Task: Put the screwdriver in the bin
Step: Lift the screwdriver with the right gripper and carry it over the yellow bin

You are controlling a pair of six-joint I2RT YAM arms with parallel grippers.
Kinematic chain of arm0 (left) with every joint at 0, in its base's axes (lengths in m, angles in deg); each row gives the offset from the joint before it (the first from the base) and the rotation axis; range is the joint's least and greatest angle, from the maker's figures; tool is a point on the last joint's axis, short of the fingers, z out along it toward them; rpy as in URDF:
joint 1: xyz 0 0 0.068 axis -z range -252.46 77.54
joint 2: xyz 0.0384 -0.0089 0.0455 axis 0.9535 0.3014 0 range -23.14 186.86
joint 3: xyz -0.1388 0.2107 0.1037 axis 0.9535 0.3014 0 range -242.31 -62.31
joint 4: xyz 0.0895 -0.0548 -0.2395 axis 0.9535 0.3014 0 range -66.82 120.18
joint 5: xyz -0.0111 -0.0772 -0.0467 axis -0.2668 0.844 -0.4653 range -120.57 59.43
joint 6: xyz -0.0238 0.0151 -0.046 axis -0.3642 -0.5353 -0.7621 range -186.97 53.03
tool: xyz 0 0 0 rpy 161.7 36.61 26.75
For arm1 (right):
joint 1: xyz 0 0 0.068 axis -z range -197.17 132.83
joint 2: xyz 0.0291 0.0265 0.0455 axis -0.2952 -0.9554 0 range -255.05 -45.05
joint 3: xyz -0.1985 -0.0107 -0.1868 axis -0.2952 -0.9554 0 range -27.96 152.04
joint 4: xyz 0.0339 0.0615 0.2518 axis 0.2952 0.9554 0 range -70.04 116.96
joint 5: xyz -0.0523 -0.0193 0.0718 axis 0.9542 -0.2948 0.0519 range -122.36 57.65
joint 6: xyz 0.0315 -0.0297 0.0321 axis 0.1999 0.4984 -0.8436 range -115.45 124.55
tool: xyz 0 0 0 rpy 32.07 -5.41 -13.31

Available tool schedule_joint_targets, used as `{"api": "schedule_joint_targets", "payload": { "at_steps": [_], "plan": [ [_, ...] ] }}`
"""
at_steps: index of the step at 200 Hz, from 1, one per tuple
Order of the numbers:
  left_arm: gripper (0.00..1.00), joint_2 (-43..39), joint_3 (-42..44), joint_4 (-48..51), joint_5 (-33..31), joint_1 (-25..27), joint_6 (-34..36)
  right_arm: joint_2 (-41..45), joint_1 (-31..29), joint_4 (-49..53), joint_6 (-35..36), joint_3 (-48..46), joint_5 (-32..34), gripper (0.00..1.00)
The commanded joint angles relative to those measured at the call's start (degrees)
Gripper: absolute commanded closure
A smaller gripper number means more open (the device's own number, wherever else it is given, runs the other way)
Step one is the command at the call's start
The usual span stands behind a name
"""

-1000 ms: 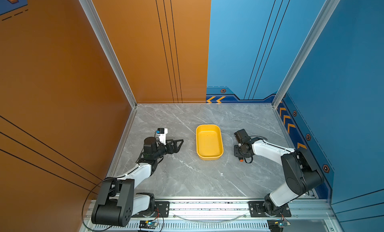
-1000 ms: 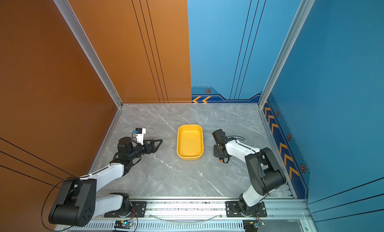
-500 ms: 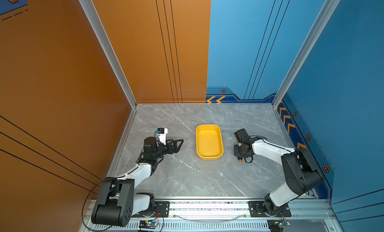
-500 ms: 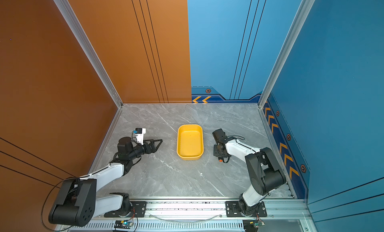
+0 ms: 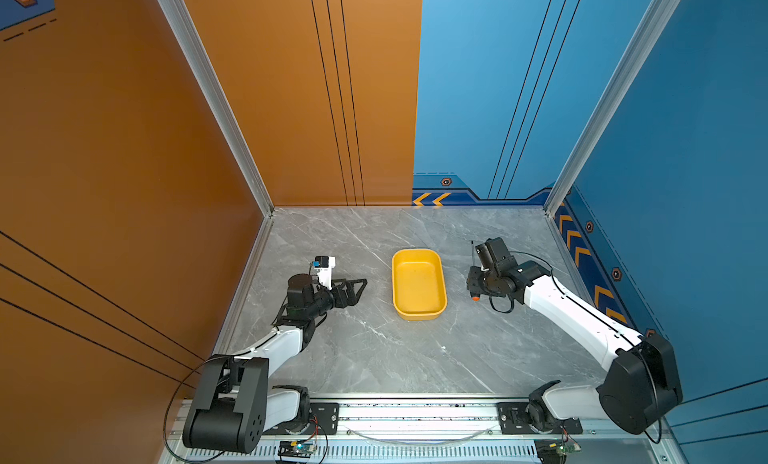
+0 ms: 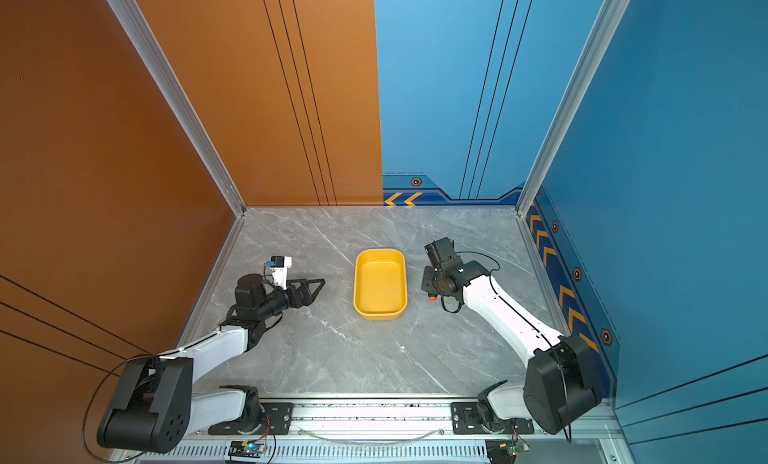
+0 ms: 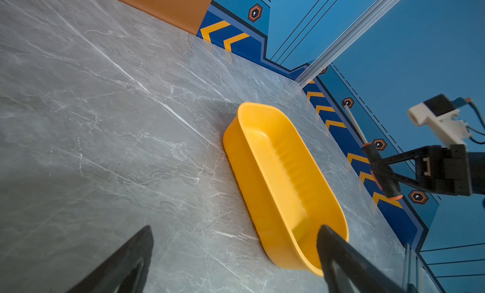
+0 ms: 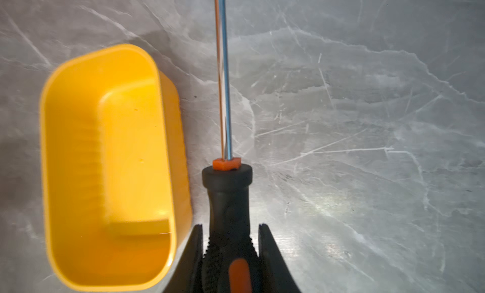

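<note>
Two changes show against a second ago, both on the right side. The right end effector (image 5: 473, 281) has finished closing on the screwdriver (image 8: 227, 197) and has come up off the tabletop (image 5: 374, 358) with it. In both top views the orange butt end used to sit lower and nearer the front rail, with the wrist crouched over it. Now the butt lies further back, and the thin shaft shows beyond the wrist, pointing toward the back wall. The left arm and the bin (image 5: 419, 315) stand where they did.

In the right wrist view the black handle runs straight out between the two fingers (image 8: 194, 252), which press on both flanks at its ribbed, orange-inlaid part. The collar and the metal shaft reach on past the fingertips. From the left wrist camera the tool hangs in the air, clear of the tabletop, clamped at mid-handle with the butt end sticking out behind the grip.

The screwdriver is outside the bin, just beside its right-hand long wall and roughly parallel to it, and apart from the rim.

The left end effector (image 7: 235, 228) has its fingers spread wide. It sits low over the tabletop to the left of the bin and points toward it
</note>
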Motion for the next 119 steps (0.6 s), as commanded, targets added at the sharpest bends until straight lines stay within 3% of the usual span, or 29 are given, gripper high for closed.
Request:
{"api": "schedule_joint_targets", "payload": {
  "at_steps": [1, 54, 119],
  "plan": [
    [0.02, -0.44, -1.57, 1.02, 1.56, 0.32, -0.3, 0.88, -4.47, 3.75, -5.94, 5.43, 3.22, 1.0],
    [0.02, -0.69, -2.37, 2.93, 1.67, 0.27, 0.47, -9.56, -17.24, 7.2, -10.32, 18.55, 15.21, 1.0],
    [0.02, -0.54, -2.6, 3.55, 1.94, 0.19, 0.7, -26.21, -19.98, 7.41, -10.35, 25.02, 15.79, 1.0]
  ]
}}
